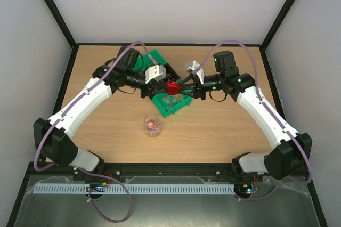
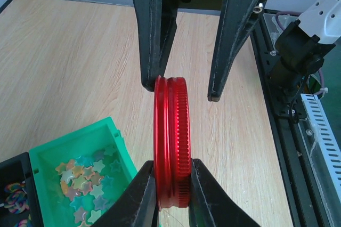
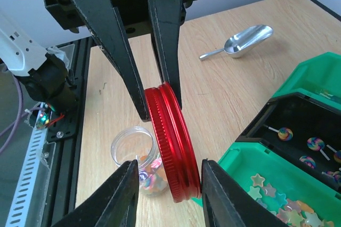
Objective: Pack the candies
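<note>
From above you can plainly see the lid [image 1: 171, 87]. Both arms meet over it and cover their own tips, so go by the wrist cameras.

The left claw [image 2: 173, 180] is clamped on the red lid, one finger on each side, holding it on edge above the table [image 2: 69, 62]. The right claw [image 3: 169, 165] straddles the same lid from the opposite end without clamping it. In its own camera the finger at 3 o'clock sits against the rim or just beside it, and you cannot tell which. The finger at 9 o'clock stands clear, with a gap showing.

The candies [image 2: 82, 176] are tiny pastel stars heaped in the green bin [image 2: 74, 136], at 8 o'clock of the lid in the left wrist view. The bottom edge cuts the heap off, so you cannot count them. More small coloured pieces lie in the bottom of the jar [image 3: 123, 143], partly hidden behind the lid and a right-claw finger. From above, the jar stands at 7 o'clock of the lid, apart from the bins.

You have one lid, one open-topped jar and one metal scoop [image 3: 245, 40], which lies at 1 o'clock of the lid in the right wrist view. The black bin [image 3: 298, 111] touching the green one holds lollipops [image 3: 311, 143]. At least five show, and the frame's right edge clips the last.
</note>
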Available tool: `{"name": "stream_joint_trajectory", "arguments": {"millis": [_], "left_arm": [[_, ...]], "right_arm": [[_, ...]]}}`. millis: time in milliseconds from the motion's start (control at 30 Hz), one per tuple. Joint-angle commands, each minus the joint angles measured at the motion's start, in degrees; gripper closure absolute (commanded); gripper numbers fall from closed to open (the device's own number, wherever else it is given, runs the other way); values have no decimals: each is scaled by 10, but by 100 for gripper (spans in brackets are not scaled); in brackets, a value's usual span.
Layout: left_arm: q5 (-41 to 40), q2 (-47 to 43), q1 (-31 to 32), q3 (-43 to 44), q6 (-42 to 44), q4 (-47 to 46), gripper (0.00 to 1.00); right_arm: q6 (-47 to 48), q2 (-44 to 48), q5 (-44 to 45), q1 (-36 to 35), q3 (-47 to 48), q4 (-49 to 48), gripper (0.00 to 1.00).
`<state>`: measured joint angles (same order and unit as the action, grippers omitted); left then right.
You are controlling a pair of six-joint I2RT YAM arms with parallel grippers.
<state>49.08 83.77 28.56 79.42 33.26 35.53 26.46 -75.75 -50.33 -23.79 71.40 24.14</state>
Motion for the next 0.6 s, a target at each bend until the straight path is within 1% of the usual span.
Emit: {"name": "stream_joint_trajectory", "arguments": {"millis": [0,233,333,400,433,500,567], "left_arm": [[15,-9,-4,-5,1,10,88],[15,-13,-9,-10,-4,7,88],[10,-14,-15,-15,-19,-4,88],[6,-16,-20,-18,-34,-14,87],[2,-17,-22,-19,-43,-21,85],[-7,-22,-28,-23,-58,-33,76],[-15,-33,-38,-33,-78,-49,62]], "right_arm": [[-6,-2,-25,-8,11,5,69],[-18,-2,-24,-13,11,3,83],[-43,-4,-27,-13,6,-6,90],[-70,-6,-33,-13,4,-17,91],[-79,-7,-37,-14,3,-20,92],[-103,-9,-41,-14,1,-29,93],[-129,-10,-44,-13,-5,-41,93]]}}
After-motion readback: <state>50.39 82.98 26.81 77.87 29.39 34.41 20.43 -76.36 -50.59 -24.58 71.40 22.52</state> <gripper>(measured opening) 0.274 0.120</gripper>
